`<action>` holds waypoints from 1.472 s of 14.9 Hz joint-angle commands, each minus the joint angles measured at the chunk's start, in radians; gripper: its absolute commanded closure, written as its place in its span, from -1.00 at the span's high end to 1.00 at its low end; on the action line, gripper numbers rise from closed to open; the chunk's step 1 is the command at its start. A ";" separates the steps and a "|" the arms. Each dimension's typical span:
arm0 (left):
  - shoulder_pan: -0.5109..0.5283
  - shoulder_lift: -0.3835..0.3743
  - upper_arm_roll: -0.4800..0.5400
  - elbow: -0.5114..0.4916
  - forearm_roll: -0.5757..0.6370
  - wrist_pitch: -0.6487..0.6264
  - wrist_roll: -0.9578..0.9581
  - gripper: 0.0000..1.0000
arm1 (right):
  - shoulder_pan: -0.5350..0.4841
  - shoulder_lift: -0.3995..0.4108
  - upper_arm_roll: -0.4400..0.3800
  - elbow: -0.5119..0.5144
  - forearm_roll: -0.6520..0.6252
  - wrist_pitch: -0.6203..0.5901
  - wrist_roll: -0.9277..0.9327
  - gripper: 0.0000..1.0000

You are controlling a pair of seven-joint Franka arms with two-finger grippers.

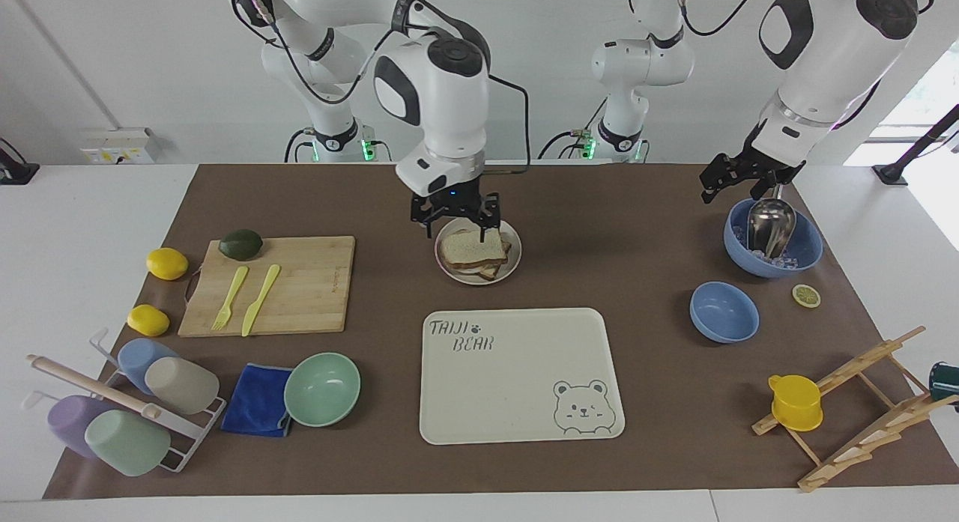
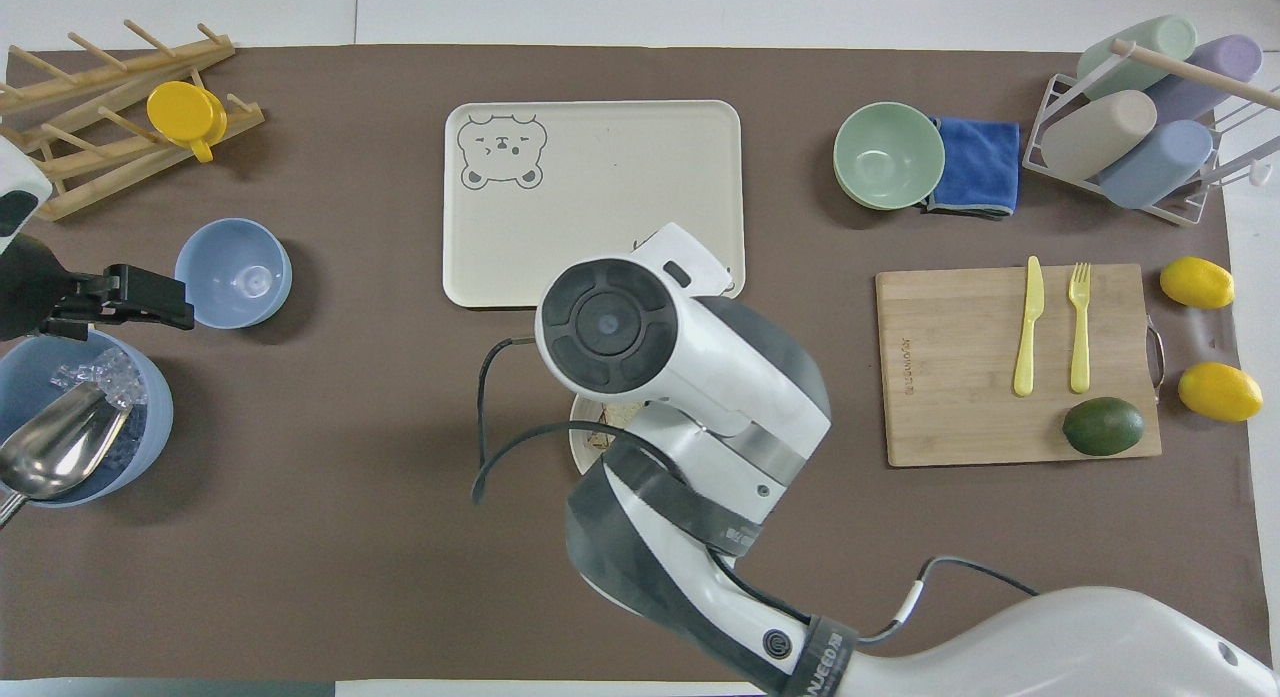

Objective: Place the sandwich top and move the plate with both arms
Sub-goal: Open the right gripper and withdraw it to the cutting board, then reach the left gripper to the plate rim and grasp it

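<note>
Sandwich top (image 1: 471, 246) seated on the stack in the plate (image 1: 512, 265).
Right gripper (image 1: 455, 224) spread, empty, high above it; left gripper (image 1: 738, 179) spread over the ice bowl (image 1: 805, 252).

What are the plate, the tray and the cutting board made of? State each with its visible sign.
Plate: probably matte cream plastic or melamine, no gloss.
Tray: likely the same, with printed bear.
Cutting board: wood or bamboo, visible grain.

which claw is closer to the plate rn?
Right. The right claw hangs open high over the plate and its sandwich top. The left claw waits over the blue bowl with the scoop at the left arm's end.
</note>
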 commanded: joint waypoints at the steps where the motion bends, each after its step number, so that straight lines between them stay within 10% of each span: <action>1: 0.003 -0.004 0.001 -0.001 -0.002 0.011 -0.002 1.00 | 0.004 -0.067 -0.222 0.042 0.184 -0.104 -0.238 1.00; 7: -0.008 -0.013 -0.004 -0.029 -0.016 0.050 -0.017 1.00 | 0.008 -0.205 -0.507 -0.003 0.242 -0.324 -0.516 1.00; 13: -0.130 -0.039 -0.007 -0.205 -0.092 0.210 -0.052 1.00 | 0.020 -0.233 -0.582 -0.024 0.231 -0.376 -0.606 1.00; 22: -0.448 0.147 -0.009 -0.400 -0.126 0.645 -0.272 1.00 | 0.062 -0.270 -0.639 -0.066 0.222 -0.398 -0.669 1.00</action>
